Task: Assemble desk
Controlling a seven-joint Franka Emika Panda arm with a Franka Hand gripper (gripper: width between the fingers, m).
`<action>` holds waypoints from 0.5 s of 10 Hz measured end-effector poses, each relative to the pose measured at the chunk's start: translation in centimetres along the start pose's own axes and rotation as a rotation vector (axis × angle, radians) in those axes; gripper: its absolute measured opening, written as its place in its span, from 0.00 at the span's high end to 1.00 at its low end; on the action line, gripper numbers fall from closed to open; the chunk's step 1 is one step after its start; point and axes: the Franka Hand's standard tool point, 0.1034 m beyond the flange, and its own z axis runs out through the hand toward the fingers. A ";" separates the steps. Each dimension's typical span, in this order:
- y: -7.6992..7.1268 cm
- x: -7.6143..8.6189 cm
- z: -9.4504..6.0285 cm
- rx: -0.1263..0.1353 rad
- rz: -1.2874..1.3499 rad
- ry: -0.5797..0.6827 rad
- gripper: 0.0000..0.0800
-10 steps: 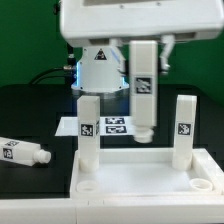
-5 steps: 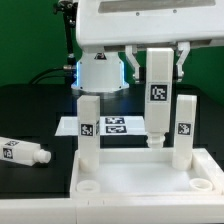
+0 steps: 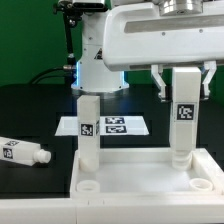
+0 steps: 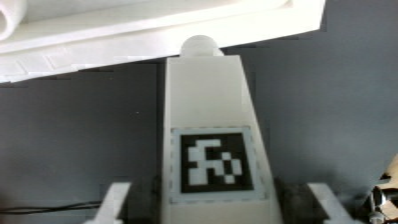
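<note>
A lying leg (image 3: 20,152) is left on the bench (image 3: 30,112). A standing leg (image 3: 88,125) is set in the tabletop (image 3: 140,172). The held leg (image 3: 185,120) is pinched by the gripper (image 3: 184,88) and has been carried from the middle to the exterior view's right (anything behind it is hidden). It is likely being lined up there and is not yet set in.

tabletop (image 3: 140,172): white | held leg (image 3: 185,112): white, black-and-white tag | marker board (image 3: 112,126): white, black tags | bench (image 3: 40,110): black | backdrop (image 3: 30,40): green
</note>
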 end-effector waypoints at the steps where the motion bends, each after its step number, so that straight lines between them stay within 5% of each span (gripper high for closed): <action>1: 0.0 0.0 0.0 0.000 0.000 -0.001 0.64; 5: -4.5 -3.2 1.0 0.002 -0.027 -0.029 0.64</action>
